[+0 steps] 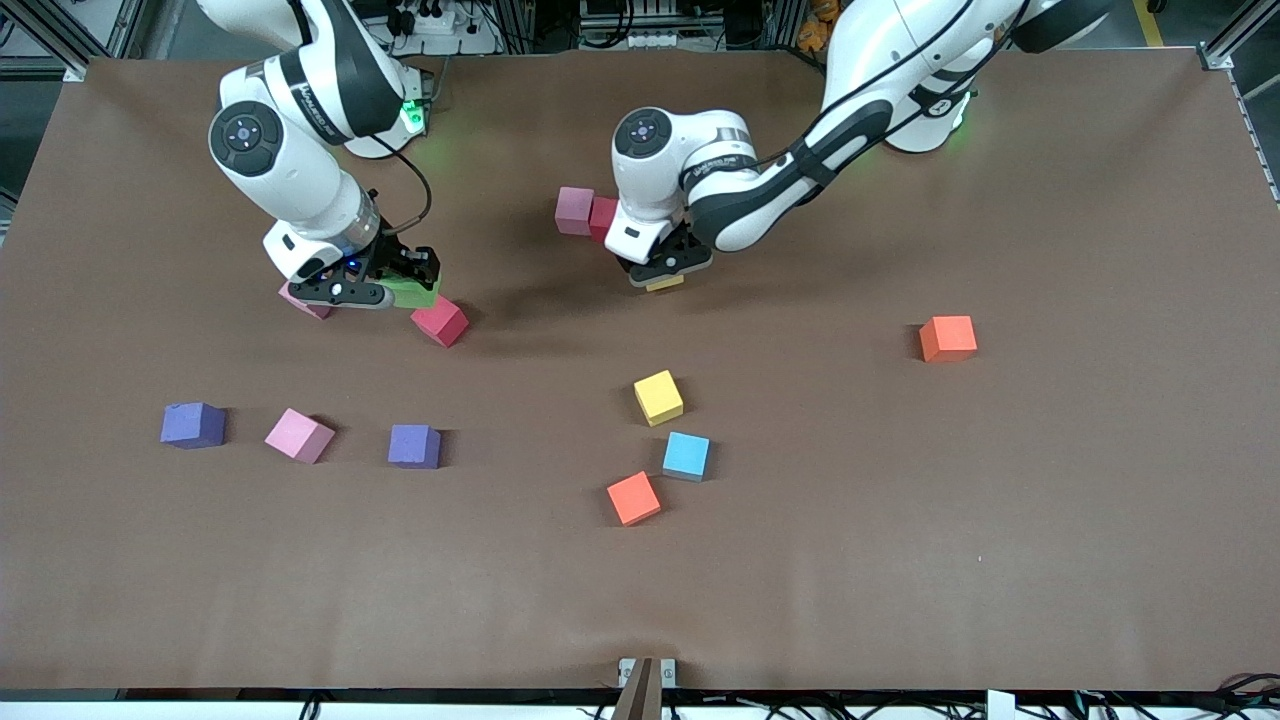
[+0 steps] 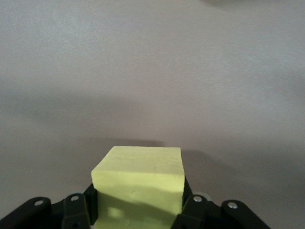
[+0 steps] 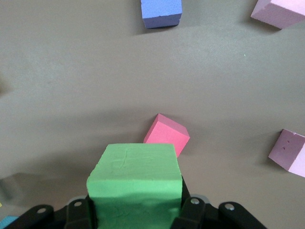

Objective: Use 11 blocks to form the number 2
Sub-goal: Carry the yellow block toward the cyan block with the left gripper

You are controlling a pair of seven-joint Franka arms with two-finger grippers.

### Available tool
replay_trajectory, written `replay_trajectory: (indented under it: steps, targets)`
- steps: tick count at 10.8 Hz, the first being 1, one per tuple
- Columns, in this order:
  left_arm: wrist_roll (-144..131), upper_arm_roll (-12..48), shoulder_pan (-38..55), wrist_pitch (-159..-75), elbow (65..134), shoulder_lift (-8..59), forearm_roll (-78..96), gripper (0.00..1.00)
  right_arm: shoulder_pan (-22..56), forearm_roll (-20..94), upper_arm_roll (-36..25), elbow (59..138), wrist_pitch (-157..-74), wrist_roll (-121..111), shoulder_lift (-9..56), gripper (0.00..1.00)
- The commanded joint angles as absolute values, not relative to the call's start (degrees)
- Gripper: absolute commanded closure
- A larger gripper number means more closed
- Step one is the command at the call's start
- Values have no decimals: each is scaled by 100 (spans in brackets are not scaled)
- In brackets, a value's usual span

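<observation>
My left gripper [image 1: 665, 272] is shut on a yellow block [image 1: 664, 283] [image 2: 140, 183], low over the table beside a touching pink block [image 1: 574, 211] and red block [image 1: 603, 218]. My right gripper [image 1: 385, 288] is shut on a green block [image 1: 418, 292] [image 3: 136, 183], high above a crimson block [image 1: 440, 321] [image 3: 167, 134] and a partly hidden pink block [image 1: 305, 303] [image 3: 290, 152]. Loose blocks lie nearer the camera: purple [image 1: 193, 425], pink [image 1: 299, 435], purple [image 1: 414, 446], yellow [image 1: 658, 397], light blue [image 1: 686, 456] and orange-red [image 1: 634, 498]. No number 2 is in view.
An orange block [image 1: 947, 338] lies alone toward the left arm's end of the brown table [image 1: 1000, 520]. Both robot bases stand along the table's edge farthest from the camera. A small bracket [image 1: 646, 672] sits at the edge nearest the camera.
</observation>
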State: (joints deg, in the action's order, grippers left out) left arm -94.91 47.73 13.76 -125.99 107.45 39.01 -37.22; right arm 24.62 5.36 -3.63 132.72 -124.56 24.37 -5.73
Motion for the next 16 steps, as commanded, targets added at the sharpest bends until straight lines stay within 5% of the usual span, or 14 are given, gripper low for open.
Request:
replay_trajectory:
  steps: [1,16]
  targets:
    - [-9290,4527,1809,-12445,10389,4034,-3595,100,2408,501,-325,13254,-12437,2496,-563,56]
    - [-7840,4491,1916,-12454,10494,4148,-3621,100,2408,510,-325,13254,-12445,2558,-492,56]
